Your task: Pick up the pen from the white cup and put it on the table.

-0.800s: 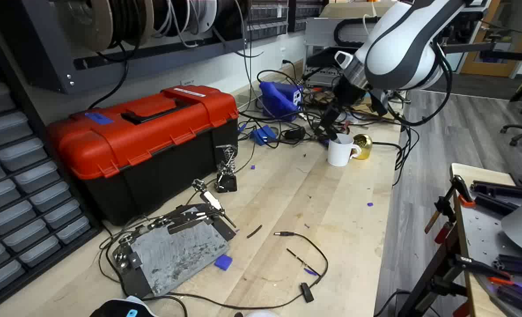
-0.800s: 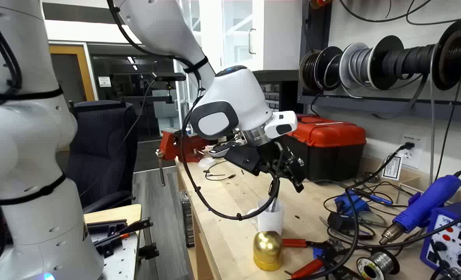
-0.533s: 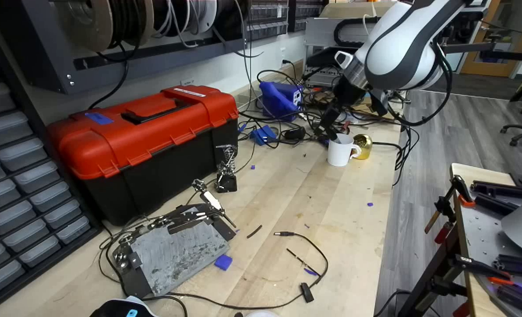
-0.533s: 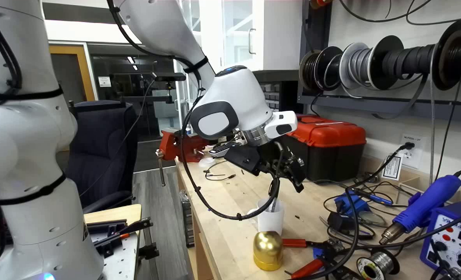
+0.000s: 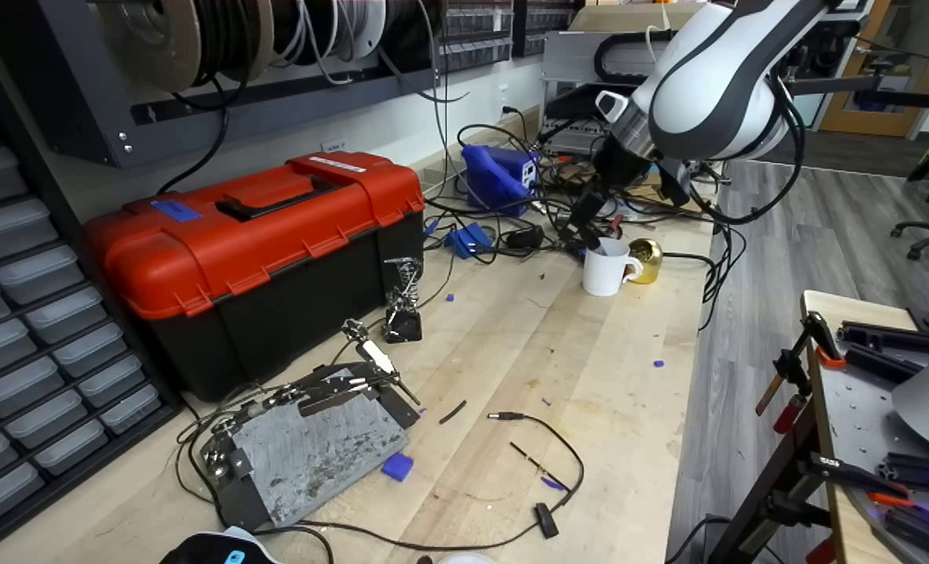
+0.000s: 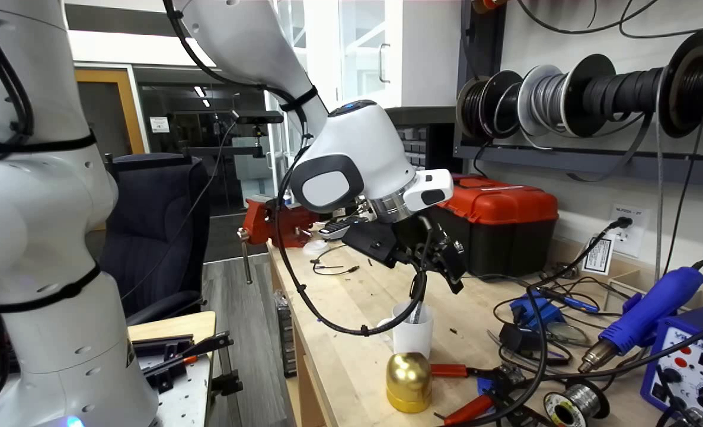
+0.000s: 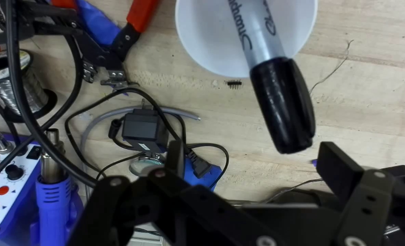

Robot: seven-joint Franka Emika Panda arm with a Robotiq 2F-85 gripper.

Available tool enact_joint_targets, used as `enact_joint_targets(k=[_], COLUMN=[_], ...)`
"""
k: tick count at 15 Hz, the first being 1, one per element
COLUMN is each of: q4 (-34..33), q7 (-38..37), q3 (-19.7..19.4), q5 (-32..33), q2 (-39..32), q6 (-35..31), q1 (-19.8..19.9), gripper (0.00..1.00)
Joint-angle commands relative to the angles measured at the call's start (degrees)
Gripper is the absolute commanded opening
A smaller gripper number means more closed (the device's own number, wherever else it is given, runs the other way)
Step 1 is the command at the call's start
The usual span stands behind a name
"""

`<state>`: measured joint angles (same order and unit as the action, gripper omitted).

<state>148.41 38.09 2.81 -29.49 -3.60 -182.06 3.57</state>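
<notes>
The pen is a marker with a black cap (image 7: 282, 106) and a grey barrel. It leans in the white cup (image 7: 206, 37), cap end up and sticking out over the rim. The white cup stands upright on the light-wood table (image 5: 511, 345) in both exterior views (image 5: 604, 270) (image 6: 414, 338). The grey barrel of the pen (image 6: 416, 313) also shows above the cup, partly behind a cable. My gripper (image 7: 253, 159) is open and empty in the wrist view. The cap's end lies just ahead of the gap between the fingers, nearer the right finger, and not touching either finger visibly.
A gold cup-like object (image 6: 409, 382) stands close beside the white cup. Red-handled pliers (image 6: 449, 370), a solder spool (image 6: 575, 404), cables and a blue soldering station (image 6: 692, 356) lie near. A red toolbox (image 5: 276, 227) stands along the wall.
</notes>
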Motion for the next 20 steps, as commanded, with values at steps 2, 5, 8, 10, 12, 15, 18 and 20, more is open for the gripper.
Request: enact_joint_targets(k=[2, 5, 8, 10, 12, 15, 18, 20], q4=[-0.7, -0.5, -0.5, -0.5, -1.0, -1.5, -3.2, -6.0], q7=[0.5, 0.7, 1.7, 1.4, 1.5, 0.6, 0.8, 0.2], q3=[0.0, -1.0, -1.8, -2.6, -3.3, -4.3, -6.6, -7.1], q5=[0.2, 2.1, 4.4, 6.8, 8.8, 12.6, 18.7, 22.5], q2=[0.3, 1.3, 3.9, 5.2, 6.6, 8.9, 11.1, 11.1], q6=[1.4, 3.3, 9.7, 13.2, 16.7, 21.4, 30.3, 37.3], q1=[0.2, 0.3, 0.9, 1.1, 1.2, 1.4, 0.5, 0.5], gripper=[1.0, 1.0, 1.0, 1.0, 1.0, 1.0, 1.0, 1.0])
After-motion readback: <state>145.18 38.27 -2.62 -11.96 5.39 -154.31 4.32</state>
